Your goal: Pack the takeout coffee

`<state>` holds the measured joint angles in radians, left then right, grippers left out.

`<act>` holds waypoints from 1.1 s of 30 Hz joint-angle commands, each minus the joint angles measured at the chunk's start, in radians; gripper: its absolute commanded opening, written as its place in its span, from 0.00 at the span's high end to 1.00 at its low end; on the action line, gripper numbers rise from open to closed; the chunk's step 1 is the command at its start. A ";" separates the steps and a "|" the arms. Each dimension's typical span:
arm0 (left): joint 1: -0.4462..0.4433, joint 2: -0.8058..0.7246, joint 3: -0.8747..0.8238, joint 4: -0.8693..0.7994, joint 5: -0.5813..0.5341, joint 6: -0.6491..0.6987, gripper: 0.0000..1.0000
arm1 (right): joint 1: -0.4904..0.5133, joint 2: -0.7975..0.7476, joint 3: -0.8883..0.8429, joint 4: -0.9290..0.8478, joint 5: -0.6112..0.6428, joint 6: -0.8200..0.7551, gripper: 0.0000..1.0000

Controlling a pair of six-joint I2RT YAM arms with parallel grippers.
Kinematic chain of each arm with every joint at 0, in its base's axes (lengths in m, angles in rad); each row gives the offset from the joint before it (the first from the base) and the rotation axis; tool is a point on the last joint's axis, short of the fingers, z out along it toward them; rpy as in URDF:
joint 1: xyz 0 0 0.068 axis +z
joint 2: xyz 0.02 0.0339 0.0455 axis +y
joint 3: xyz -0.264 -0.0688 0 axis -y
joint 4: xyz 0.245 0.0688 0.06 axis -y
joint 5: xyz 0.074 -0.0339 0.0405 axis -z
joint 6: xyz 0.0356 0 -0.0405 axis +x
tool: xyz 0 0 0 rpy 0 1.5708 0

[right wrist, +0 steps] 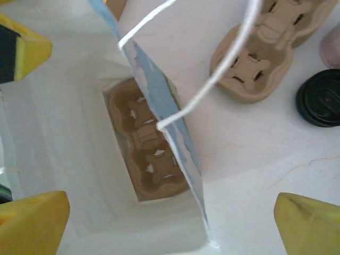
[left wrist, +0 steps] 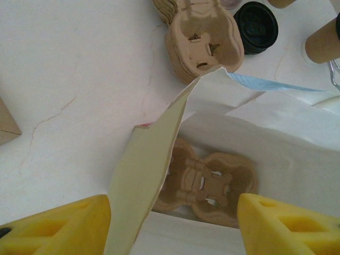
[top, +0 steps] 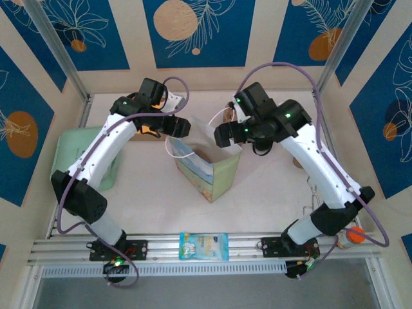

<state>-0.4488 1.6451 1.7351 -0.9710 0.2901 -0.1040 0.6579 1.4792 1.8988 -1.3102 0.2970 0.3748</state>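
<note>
1. The paper bag's [right wrist: 53,133] own wall hides part of the cup tray [right wrist: 133,143] inside it.
2. The right edge cuts off the black lid [right wrist: 320,98].
3. A pink thing [right wrist: 333,48] above it is cut off and blurry.
4. The right edge cuts off a brown cup [left wrist: 323,47].
5. The words on the packet [top: 203,246] are too small to read.

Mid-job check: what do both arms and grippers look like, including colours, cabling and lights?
Left arm and right arm: white link shells, black joint housings, small green lights, looping purple cables. Left gripper and right gripper: black bodies, wedge-shaped yellow fingers.
</note>
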 commanded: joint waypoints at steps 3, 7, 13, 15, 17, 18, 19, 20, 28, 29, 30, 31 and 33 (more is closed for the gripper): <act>0.012 -0.037 -0.015 0.026 0.041 -0.002 0.35 | -0.041 -0.095 0.031 -0.065 0.041 0.051 0.01; 0.016 -0.040 -0.007 0.032 0.043 -0.002 0.34 | -0.097 -0.131 0.033 -0.123 0.102 0.073 0.01; 0.025 -0.047 0.015 0.033 0.045 0.001 0.34 | -0.401 -0.183 -0.060 -0.116 0.032 0.027 0.01; 0.026 -0.051 0.014 0.037 0.047 0.002 0.34 | -0.503 -0.206 -0.123 -0.077 -0.022 0.013 0.01; 0.027 -0.056 0.007 0.042 0.047 0.001 0.35 | -0.591 -0.226 -0.210 -0.012 -0.071 0.012 0.01; 0.027 -0.058 0.002 0.044 0.047 0.000 0.35 | -0.620 -0.233 -0.244 0.017 -0.090 0.017 0.01; 0.027 -0.061 -0.004 0.049 0.046 0.000 0.35 | -0.655 -0.237 -0.281 0.045 -0.130 0.021 0.01; 0.027 -0.063 -0.011 0.053 0.044 -0.002 0.35 | -0.680 -0.237 -0.311 0.066 -0.165 0.032 0.01; 0.026 -0.093 -0.094 0.110 0.047 -0.018 0.35 | -0.862 -0.186 -0.367 0.090 -0.196 0.254 0.01; 0.027 -0.096 -0.102 0.117 0.049 -0.021 0.35 | -0.901 -0.175 -0.368 0.100 -0.290 0.228 0.01; 0.026 -0.097 -0.107 0.121 0.051 -0.023 0.35 | -0.933 -0.164 -0.375 0.108 -0.349 0.220 0.01; 0.027 -0.099 -0.112 0.127 0.051 -0.024 0.35 | -0.971 -0.152 -0.387 0.113 -0.387 0.231 0.01; 0.027 -0.101 -0.121 0.135 0.049 -0.027 0.35 | -1.034 -0.133 -0.429 0.144 -0.462 0.246 0.01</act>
<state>-0.4328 1.5734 1.6302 -0.8680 0.3149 -0.1154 -0.3138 1.3216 1.5139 -1.2007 0.0132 0.5781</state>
